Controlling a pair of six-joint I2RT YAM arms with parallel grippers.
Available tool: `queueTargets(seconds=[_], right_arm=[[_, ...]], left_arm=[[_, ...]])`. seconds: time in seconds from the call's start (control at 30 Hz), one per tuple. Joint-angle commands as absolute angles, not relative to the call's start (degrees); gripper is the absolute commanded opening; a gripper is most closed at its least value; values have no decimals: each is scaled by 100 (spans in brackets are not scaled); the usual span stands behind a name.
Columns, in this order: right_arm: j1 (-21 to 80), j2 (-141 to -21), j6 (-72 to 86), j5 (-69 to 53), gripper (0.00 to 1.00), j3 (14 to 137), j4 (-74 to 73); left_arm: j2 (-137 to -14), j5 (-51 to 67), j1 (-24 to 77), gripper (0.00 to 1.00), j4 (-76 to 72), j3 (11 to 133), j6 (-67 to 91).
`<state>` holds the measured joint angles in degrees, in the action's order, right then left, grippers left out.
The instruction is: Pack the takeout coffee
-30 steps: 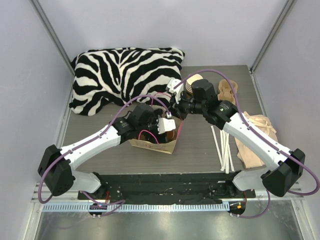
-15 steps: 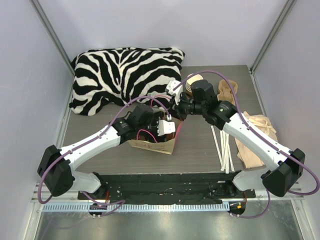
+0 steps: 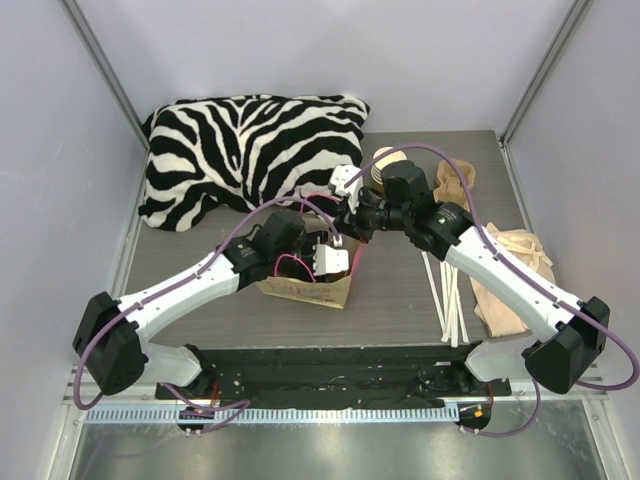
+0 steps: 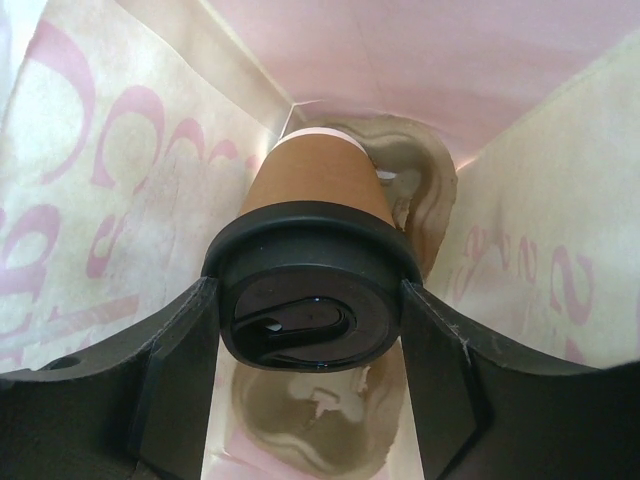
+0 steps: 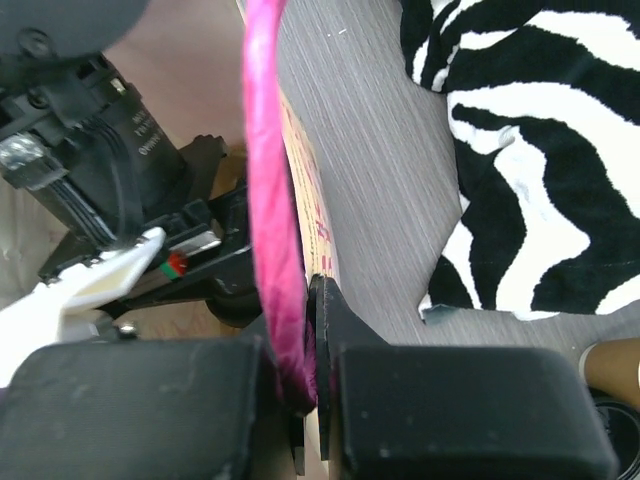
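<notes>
While the left gripper [image 4: 310,296] gaped wider a second ago, its fingers [image 4: 178,362] now press the black lid [image 4: 300,322] of the takeout coffee [image 4: 316,188], which sits inside the paper bag [image 4: 118,182]; the right gripper [image 5: 300,345] clamps the bag's pink handle [image 5: 272,200].

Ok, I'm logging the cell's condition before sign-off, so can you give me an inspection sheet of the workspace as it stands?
Surface: grey wood-grain table, no spills seen.
Job's things: takeout coffee, lid on, inside the paper bag.
Clutter: zebra pillow back left; stack of cups at the back; white straws and beige paper pile on the right.
Grippers: left gripper inside the bag, fingers against both sides of the lid; right gripper shut on the bag's pink handle.
Cables: purple cables loop along both arms, none seen snagged.
Surroundings: pale walls; nothing else seen.
</notes>
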<state>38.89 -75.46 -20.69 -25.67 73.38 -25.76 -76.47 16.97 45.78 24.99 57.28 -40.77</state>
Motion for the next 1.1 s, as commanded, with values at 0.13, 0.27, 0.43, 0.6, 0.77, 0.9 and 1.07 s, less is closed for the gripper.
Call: queueTargets(seconds=[0.13, 0.27, 0.43, 0.6, 0.77, 0.9, 1.07], right_arm=[[3920, -7330, -2522, -2435, 1, 7321, -2294], [3929, -7330, -2663, -2320, 1, 7321, -2232], [3929, -7304, -2768, -2320, 1, 7339, -2180], [3929, -7269, -2900, -2364, 1, 7356, -2162], [3981, -7216, -3102, -2391, 1, 7383, -2188], [4008, -7225, -3225, -2303, 1, 7392, -2241], [4008, -7233, -3296, -2215, 1, 7348, -2303]], left_arm=[[-7058, 1608, 4772, 36, 1987, 5458, -4649], [-6979, 1600, 4790, 35, 1960, 5519, -4737], [-6978, 1643, 4781, 34, 2100, 5642, -4816], [-7233, 1767, 4781, 29, 2575, 5879, -4738], [-7418, 1688, 4781, 22, 2795, 6056, -4720], [-7251, 1679, 4790, 21, 2786, 6003, -4886], [-6935, 1582, 4825, 21, 2900, 5994, -5115]])
